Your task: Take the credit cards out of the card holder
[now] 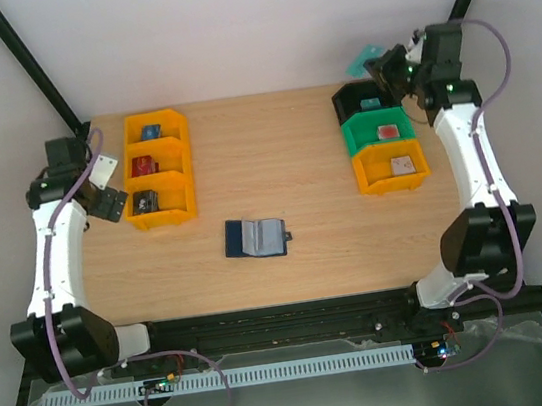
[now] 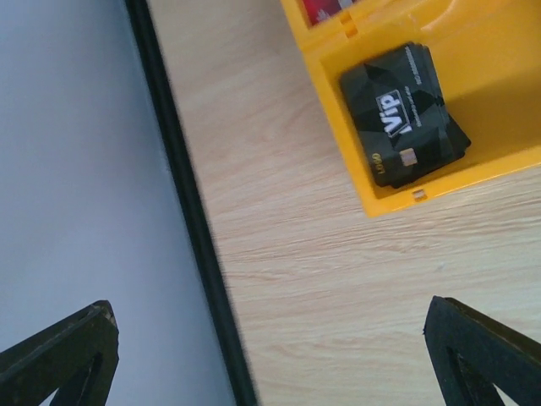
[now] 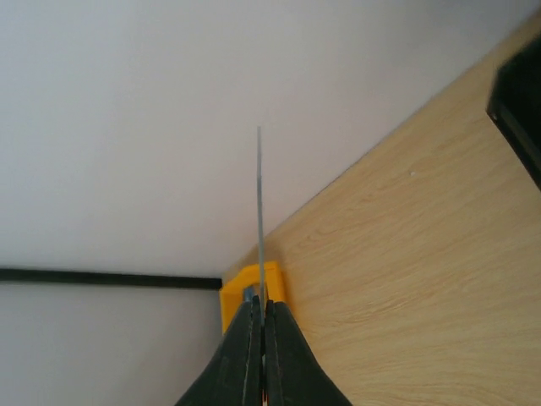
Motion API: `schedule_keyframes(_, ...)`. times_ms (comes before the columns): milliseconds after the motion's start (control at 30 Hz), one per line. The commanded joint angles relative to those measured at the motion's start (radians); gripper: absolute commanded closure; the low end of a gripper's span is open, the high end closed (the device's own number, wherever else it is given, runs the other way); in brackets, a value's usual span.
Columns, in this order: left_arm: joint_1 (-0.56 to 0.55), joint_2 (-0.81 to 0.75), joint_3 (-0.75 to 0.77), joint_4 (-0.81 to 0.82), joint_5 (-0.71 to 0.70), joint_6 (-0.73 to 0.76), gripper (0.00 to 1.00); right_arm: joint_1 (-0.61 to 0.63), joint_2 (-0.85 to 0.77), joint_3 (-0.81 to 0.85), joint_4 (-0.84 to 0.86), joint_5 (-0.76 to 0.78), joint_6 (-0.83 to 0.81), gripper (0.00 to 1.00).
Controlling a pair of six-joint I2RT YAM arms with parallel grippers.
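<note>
1. One credit card (image 1: 368, 56), likely stiff, light and slick, is pinched by its edge in my right fingers (image 3: 241, 355) near the black bin (image 1: 353, 101).
2. My left fingers (image 2: 59, 359) stand wide, empty.
3. Opened, the card holder (image 1: 256, 236) lies mid-table (image 1: 284, 151).

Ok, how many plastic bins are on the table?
6. Left column: far orange bin, middle orange bin, near orange bin. Right column: black bin, green bin, yellow bin.

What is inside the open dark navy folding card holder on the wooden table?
The dark navy folding card holder lies open, showing pale blue-grey inner panels. Whether any thin cards sit tucked in its pockets cannot be seen, because the panels cover them.
</note>
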Motion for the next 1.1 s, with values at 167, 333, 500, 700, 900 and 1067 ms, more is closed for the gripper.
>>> schedule_keyframes(167,-0.002,0.170,-0.071,0.344,0.280,-0.199,0.01,-0.003,0.126,0.353,-0.143,-0.193,-0.249,0.98)
schedule_keyframes(333,0.004,0.368,0.081,0.438,0.467,-0.362,0.01,-0.003,0.050,0.197,0.069,-0.115,-0.270,0.98)
schedule_keyframes(500,0.019,0.454,0.118,0.549,0.599,-0.539,0.01,-0.003,0.023,0.082,0.044,0.175,-0.263,0.98)
schedule_keyframes(700,0.026,0.513,0.140,0.607,0.687,-0.643,0.01,-0.006,0.247,0.262,-0.213,0.334,-0.425,0.98)
schedule_keyframes(900,0.041,0.571,0.180,0.679,0.722,-0.666,0.01,-0.006,0.466,0.425,-0.292,0.395,-0.411,0.98)
schedule_keyframes(1067,0.031,0.577,0.174,0.742,0.708,-0.672,0.01,-0.006,0.598,0.458,-0.194,0.394,-0.334,0.98)
